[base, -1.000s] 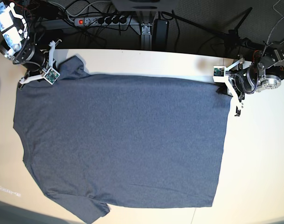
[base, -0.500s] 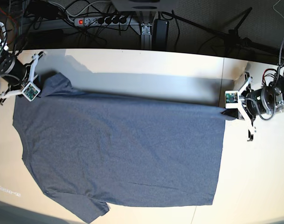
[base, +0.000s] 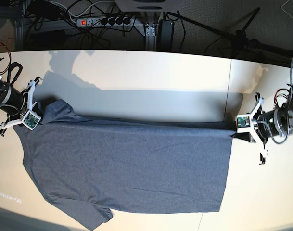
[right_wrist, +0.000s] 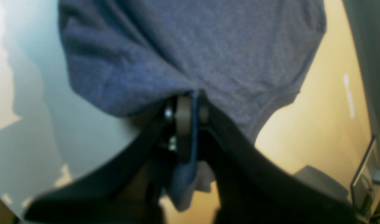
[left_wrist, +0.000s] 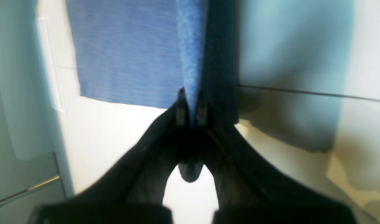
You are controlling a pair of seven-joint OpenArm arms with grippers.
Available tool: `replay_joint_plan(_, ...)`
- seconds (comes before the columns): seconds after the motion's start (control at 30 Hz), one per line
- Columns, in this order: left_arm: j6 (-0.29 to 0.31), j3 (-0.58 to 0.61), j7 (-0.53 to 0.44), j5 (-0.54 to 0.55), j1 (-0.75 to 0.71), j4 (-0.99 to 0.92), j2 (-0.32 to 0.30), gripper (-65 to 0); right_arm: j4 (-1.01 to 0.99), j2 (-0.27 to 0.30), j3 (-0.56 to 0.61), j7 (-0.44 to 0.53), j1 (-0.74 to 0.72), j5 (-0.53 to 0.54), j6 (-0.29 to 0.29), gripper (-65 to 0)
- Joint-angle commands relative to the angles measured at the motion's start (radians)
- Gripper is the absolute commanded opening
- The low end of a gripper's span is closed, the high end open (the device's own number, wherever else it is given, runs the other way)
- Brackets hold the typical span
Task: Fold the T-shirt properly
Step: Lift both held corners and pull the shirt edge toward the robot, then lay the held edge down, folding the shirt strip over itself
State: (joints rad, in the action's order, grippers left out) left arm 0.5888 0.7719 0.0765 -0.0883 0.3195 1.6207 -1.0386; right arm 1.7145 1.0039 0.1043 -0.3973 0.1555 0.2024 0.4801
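Observation:
The blue-grey T-shirt (base: 132,163) lies spread on the pale table (base: 151,77), plain side up, with its far edge raised off the surface and casting a shadow behind it. My left gripper (base: 235,131), at the right of the base view, is shut on the shirt's far right corner. In the left wrist view the cloth (left_wrist: 130,53) is pinched between the fingertips of the left gripper (left_wrist: 191,102). At the base view's left, my right gripper (base: 40,113) is shut on the far left corner by the sleeve. The right wrist view shows bunched fabric (right_wrist: 208,46) clamped in that gripper (right_wrist: 191,105).
A power strip (base: 105,20) and tangled cables lie behind the table's far edge. A black stand (base: 242,33) crosses the back right. A seam (base: 228,86) runs across the tabletop on the right. The shirt's near sleeve (base: 95,219) reaches the front edge.
Both arms have moved toward the table's near side, carrying the shirt's far edge with them. More bare table now shows behind the shirt.

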Motion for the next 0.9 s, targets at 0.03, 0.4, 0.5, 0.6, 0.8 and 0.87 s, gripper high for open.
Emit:
replay_joint_plan(0.03,0.019,-0.014,0.009,-0.001,0.037,-0.023,-0.007,-65.0,-0.018,0.029,0.03,-0.003,-0.048,-0.031,0.007,-65.0)
replay_joint_plan(0.4,0.026,-0.013,0.011,-0.041,0.046,-0.117,0.097,-65.0,-0.098,0.024,0.203,0.005,-0.236,-0.031,0.007,-65.0)
replay_joint_plan(0.5,0.026,-0.013,0.013,-0.058,0.049,-0.118,0.097,-65.0,-0.114,0.02,0.255,0.005,-0.286,-0.032,0.006,-65.0)
replay_joint_plan(0.6,0.026,-0.013,0.013,-0.064,0.055,-0.119,0.097,-65.0,-0.139,-0.009,0.292,0.008,-0.339,-0.038,0.006,-65.0)
replay_joint_plan(0.8,0.026,-0.013,0.008,-0.067,0.059,-0.171,0.118,-65.0,-0.218,-0.103,0.3,0.007,-0.411,-0.043,0.007,-65.0)
replay_joint_plan(0.87,0.026,-0.013,0.008,-0.067,0.066,-0.189,0.131,-65.0,-0.232,-0.121,0.3,0.008,-0.421,-0.057,0.007,-65.0)
